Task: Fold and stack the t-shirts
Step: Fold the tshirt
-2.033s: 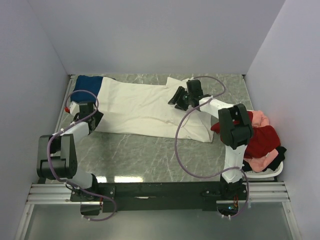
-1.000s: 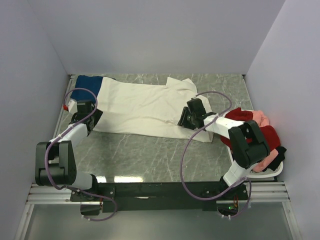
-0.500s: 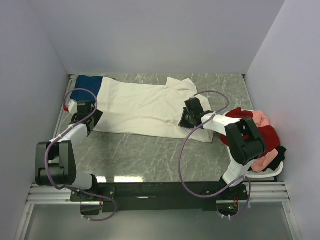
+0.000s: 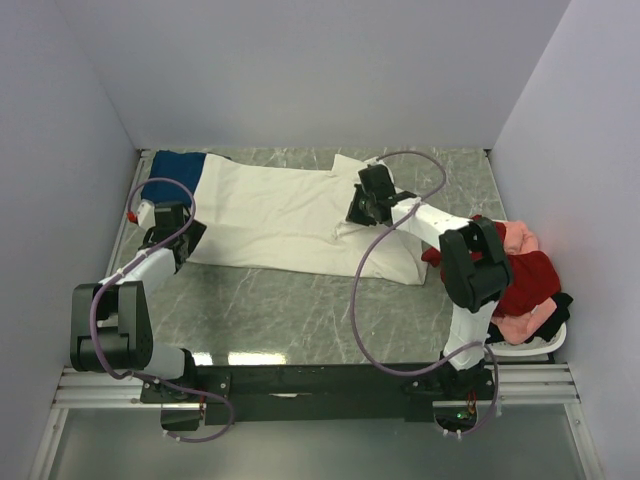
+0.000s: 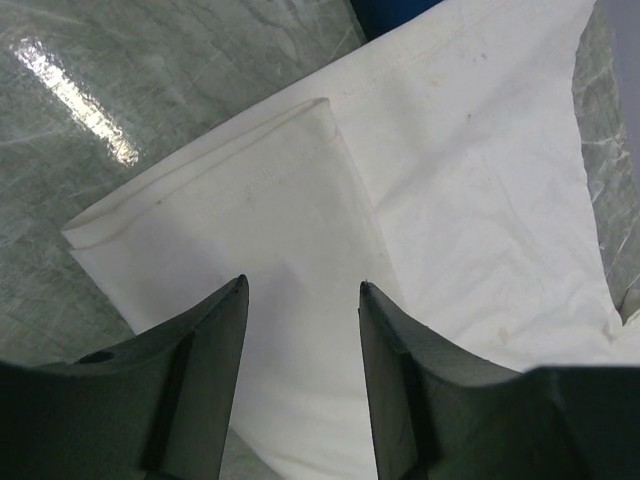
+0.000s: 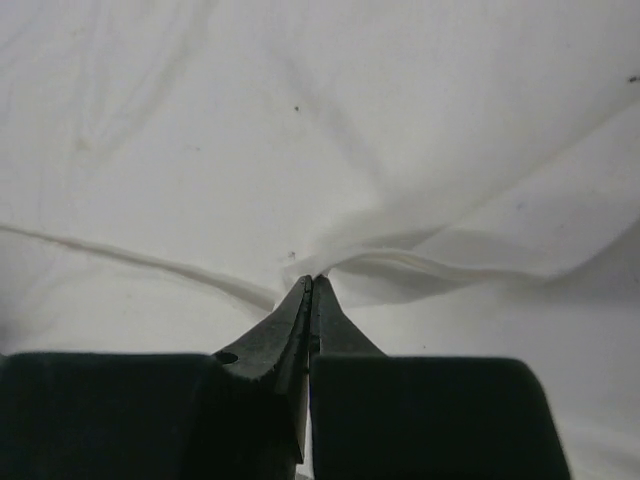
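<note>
A cream-white t-shirt (image 4: pixel 280 215) lies spread across the far half of the table, and a dark blue t-shirt (image 4: pixel 170 170) shows from under its far left end. My right gripper (image 4: pixel 358 213) is shut on the white cloth near its right end. In the right wrist view the gripper (image 6: pixel 311 282) pinches a small ridge of the fabric (image 6: pixel 300 130), which puckers at the tips. My left gripper (image 4: pixel 185 235) stands open just above the shirt's near left corner. In the left wrist view the gripper (image 5: pixel 302 283) has plain white cloth between its spread fingers, with the folded hem beyond them.
A white basket (image 4: pixel 530 347) at the right edge holds a heap of red (image 4: pixel 525 280), pink (image 4: pixel 518 238) and black t-shirts. Grey walls enclose the table on three sides. The right arm's cable (image 4: pixel 362 290) loops over the marble table.
My right gripper has shut on the white cloth and moved towards the far side, dragging a ridge of fabric with it. The left arm has not moved.
</note>
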`<action>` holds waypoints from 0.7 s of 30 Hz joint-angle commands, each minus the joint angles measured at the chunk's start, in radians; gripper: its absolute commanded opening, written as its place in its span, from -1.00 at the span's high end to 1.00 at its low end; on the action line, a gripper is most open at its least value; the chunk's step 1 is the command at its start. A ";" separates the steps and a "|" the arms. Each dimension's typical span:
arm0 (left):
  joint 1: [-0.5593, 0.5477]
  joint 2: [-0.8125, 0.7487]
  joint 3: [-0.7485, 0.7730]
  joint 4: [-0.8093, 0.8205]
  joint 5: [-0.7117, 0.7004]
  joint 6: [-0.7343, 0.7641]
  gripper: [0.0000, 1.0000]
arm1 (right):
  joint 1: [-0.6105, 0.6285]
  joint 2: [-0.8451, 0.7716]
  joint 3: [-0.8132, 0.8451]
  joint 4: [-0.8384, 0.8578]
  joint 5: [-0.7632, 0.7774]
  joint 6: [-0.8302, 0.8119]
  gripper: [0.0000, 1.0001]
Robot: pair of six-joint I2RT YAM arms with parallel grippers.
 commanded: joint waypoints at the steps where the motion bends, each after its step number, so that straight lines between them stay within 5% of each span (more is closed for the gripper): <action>1: 0.002 -0.036 -0.021 0.027 0.023 0.003 -0.07 | 0.009 0.058 0.119 -0.044 0.004 -0.040 1.00; 4: 0.001 -0.056 -0.045 0.034 0.031 0.000 -0.10 | 0.009 0.117 0.186 -0.068 0.005 -0.056 0.99; 11: 0.001 -0.124 -0.088 -0.015 0.011 -0.040 -0.15 | 0.000 0.126 0.226 -0.072 -0.019 -0.092 -0.11; 21: 0.004 -0.248 -0.131 -0.220 -0.181 -0.163 -0.16 | -0.027 -0.142 0.040 -0.064 -0.008 -0.040 -0.19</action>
